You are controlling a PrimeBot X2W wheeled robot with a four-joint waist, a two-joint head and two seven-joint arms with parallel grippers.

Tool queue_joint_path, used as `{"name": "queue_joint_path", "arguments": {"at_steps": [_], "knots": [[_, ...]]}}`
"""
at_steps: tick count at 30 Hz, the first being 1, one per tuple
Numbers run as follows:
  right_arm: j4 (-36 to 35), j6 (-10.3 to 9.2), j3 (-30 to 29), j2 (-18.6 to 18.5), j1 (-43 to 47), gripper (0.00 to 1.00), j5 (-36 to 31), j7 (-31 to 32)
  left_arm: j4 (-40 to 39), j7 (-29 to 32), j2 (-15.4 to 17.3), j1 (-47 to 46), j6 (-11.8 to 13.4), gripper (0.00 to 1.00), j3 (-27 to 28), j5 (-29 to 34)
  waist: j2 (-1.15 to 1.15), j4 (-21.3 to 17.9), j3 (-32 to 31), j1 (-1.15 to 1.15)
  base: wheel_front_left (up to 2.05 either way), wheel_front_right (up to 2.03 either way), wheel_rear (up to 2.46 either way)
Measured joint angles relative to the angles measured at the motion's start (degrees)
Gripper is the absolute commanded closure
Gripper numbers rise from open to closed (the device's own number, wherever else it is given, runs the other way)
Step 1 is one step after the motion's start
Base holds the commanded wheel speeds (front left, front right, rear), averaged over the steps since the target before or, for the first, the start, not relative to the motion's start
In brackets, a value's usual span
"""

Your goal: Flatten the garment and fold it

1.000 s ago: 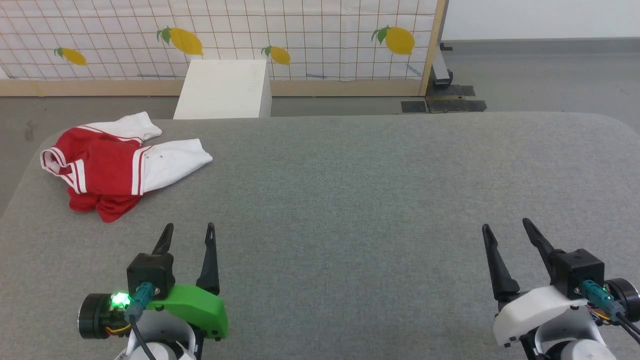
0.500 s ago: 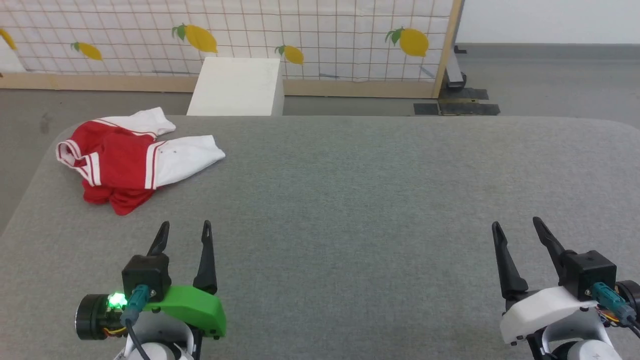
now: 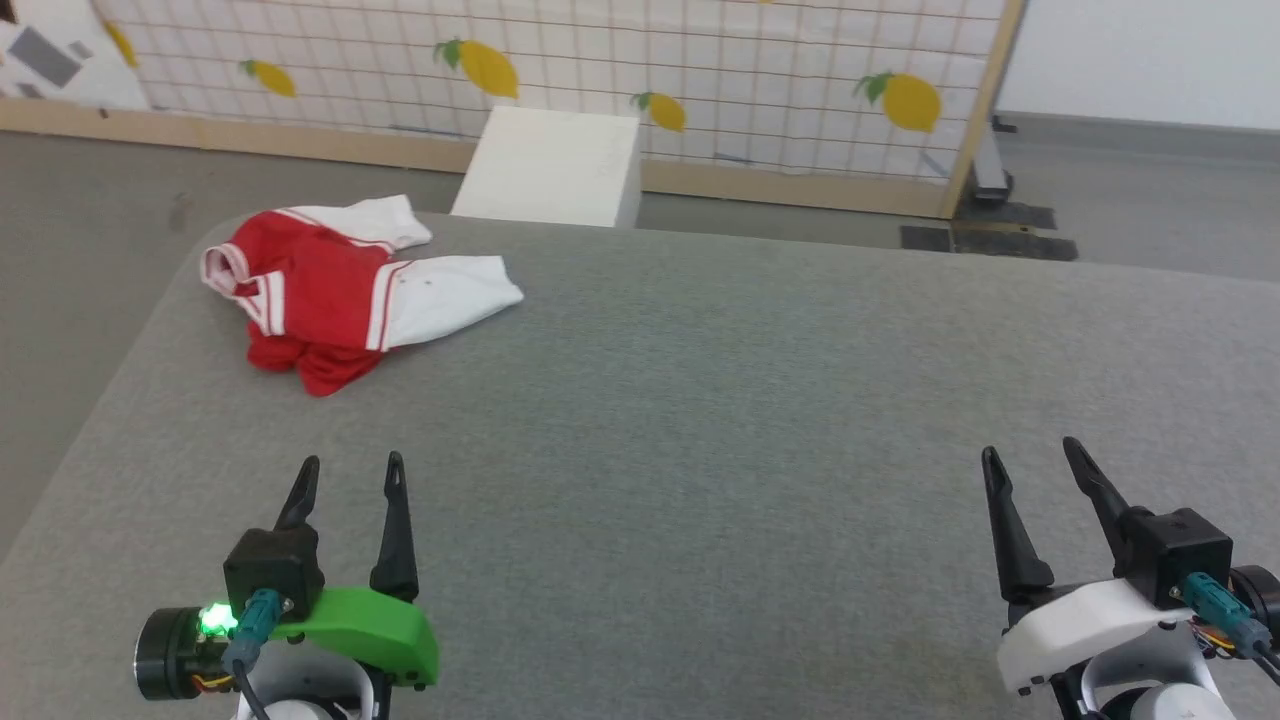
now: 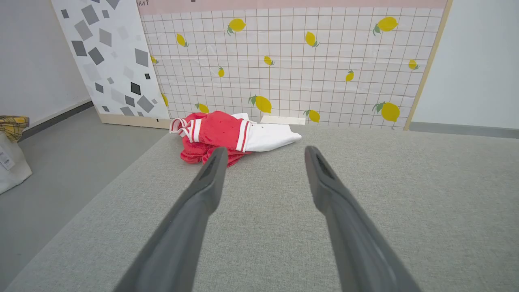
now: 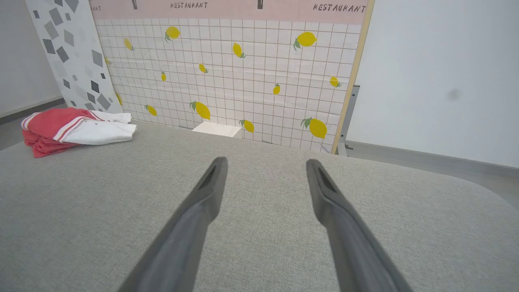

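While the garment (image 3: 330,300) lies bunched up at 10 o'clock on the table (image 3: 700,400), neither arm is touching it. Red body is crumpled. Two white sleeves stick out toward 2–3 o'clock, and red-white striped trim shows at the collar and sleeve seams. It's close to the far-left corner, well apart from both grippers.

Table: grey woven fabric top with rounded corners. Grey floor (image 3: 90,230) around it. White box (image 3: 550,165) on the floor just past the far edge at 12 o'clock. Behind that is a lemon-print grid panel (image 3: 760,70) in a wood frame, with "RESTAURANT" lettering along its pink top strip in the right wrist view. Grey-shapes panel (image 4: 109,61) to its left, plain white wall (image 5: 438,73) to its right.

Left gripper (image 3: 350,470) is at 7 o'clock in the head view, over the near part of the table, fingers pointing to 12, roughly in line with the garment. Jaws are spread wide, just bare tabletop between them.

Right gripper (image 3: 1030,455) is at 5 o'clock, fingers angled slightly toward 11. Jaws are likewise wide apart and hold nothing.
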Motion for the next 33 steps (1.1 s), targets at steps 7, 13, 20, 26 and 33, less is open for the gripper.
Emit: {"name": "queue_joint_path", "arguments": {"at_steps": [7, 13, 20, 26, 33], "knots": [[0.80, 0.00, 0.60, 0.01, 0.01, 0.00, 0.40, -0.91, -0.25, -0.83, 0.01, 0.60, 0.01, 0.00, 0.20, -0.02, 0.00, 3.51, -0.18, 0.00, 0.00, 0.00, 0.00], [1.52, 0.00, 0.89, 0.00, 0.01, 0.00, 0.75, -1.66, -0.35, -1.42, 0.01, 1.51, 0.19, 0.00, 0.34, -0.21, 0.00, 6.53, -0.34, 0.00, 0.00, 0.00, 0.00], [2.38, -0.01, 1.31, 0.01, 0.01, 0.00, 1.72, -2.42, -0.37, -2.38, 0.02, 2.48, 0.47, 0.00, 0.58, -0.62, 0.00, 10.03, -0.70, 0.00, 0.00, 0.00, 0.00], [3.09, 0.00, 1.36, 0.01, 0.00, 0.00, 2.15, -3.27, -0.36, -3.08, 0.03, 2.75, 0.52, 0.00, 0.83, -0.80, 0.00, 12.73, -1.01, 0.00, -0.02, -0.02, -0.02], [3.68, -0.01, 1.19, 0.01, -0.01, 0.00, 2.65, -3.94, -0.35, -3.89, 0.03, 2.80, 0.71, 0.00, 0.87, -1.03, 0.00, 15.09, -1.22, 0.00, -0.01, -0.01, -0.01]]}}
